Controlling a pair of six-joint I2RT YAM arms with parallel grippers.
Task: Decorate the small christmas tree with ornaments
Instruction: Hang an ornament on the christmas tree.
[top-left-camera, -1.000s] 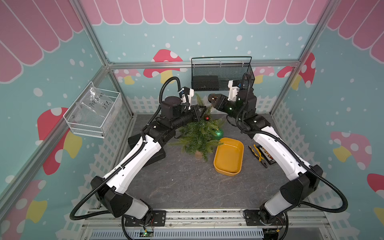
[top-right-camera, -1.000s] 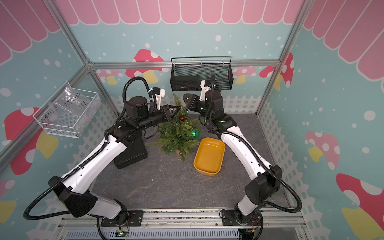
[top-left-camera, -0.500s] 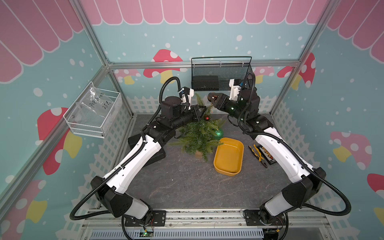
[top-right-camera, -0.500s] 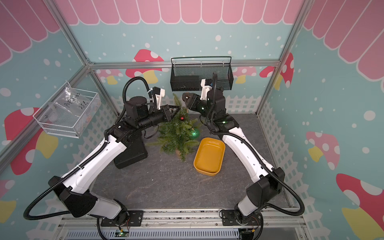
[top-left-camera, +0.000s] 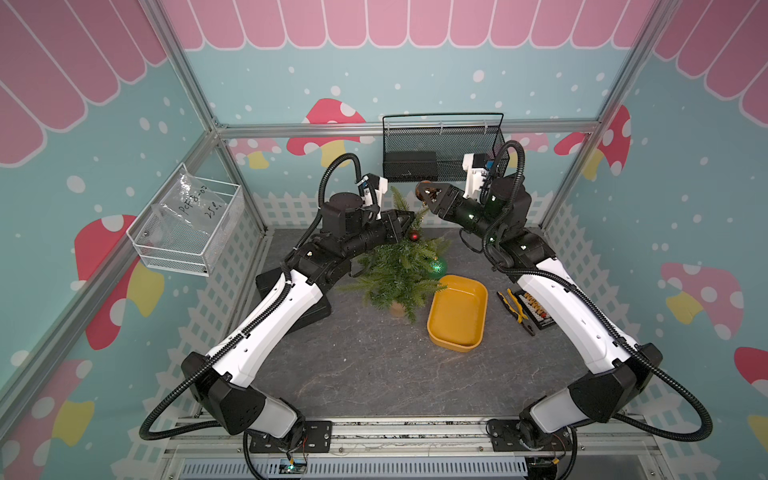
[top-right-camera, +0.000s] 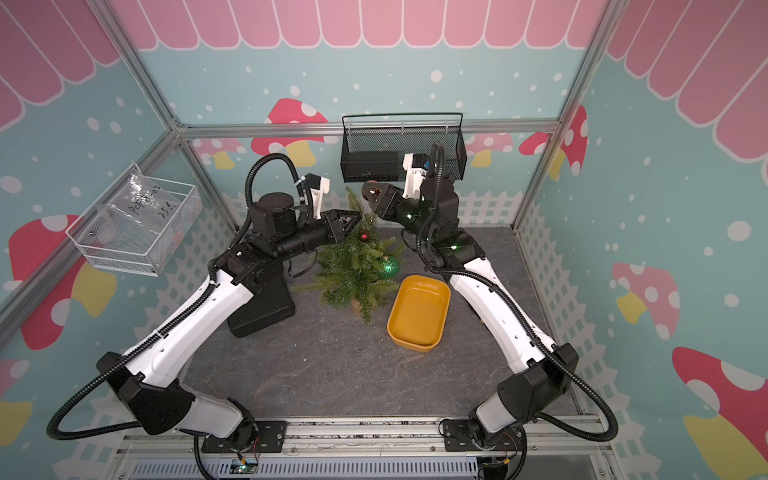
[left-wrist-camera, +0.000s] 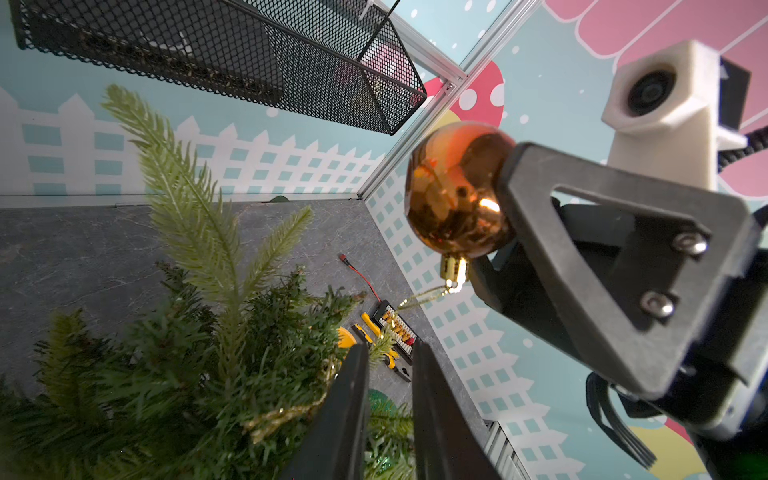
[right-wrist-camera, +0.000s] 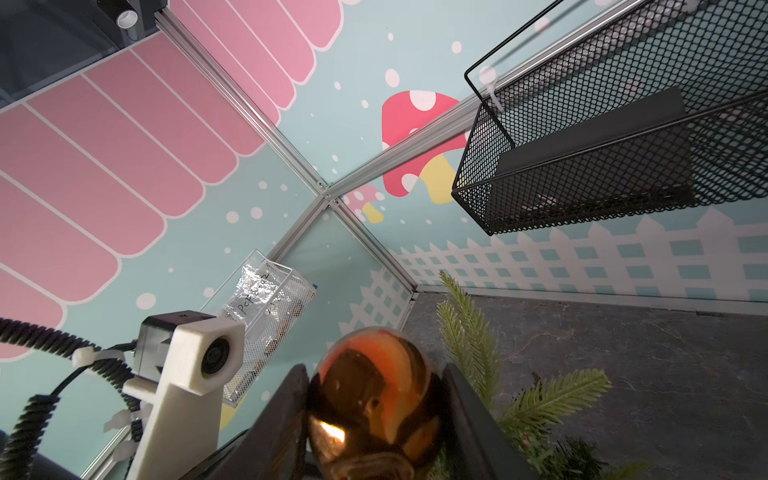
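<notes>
Your small green artificial fir tree (top-left-camera: 399, 272) stands upright on the grey stone-look counter (top-left-camera: 374, 374), just beside the yellow oblong plastic tray (top-left-camera: 457, 320). A small shiny red ball (top-left-camera: 413, 236) and a larger glittery green ball (top-left-camera: 437, 266) hang in its branches. The jaws of your right arm (top-left-camera: 552, 291) are clamped on the shiny amber-orange ball (left-wrist-camera: 453, 191), raised beside the top sprig. The jaws of your left arm (top-left-camera: 270, 316) stand slightly apart near the red ball, gripping nothing.
</notes>
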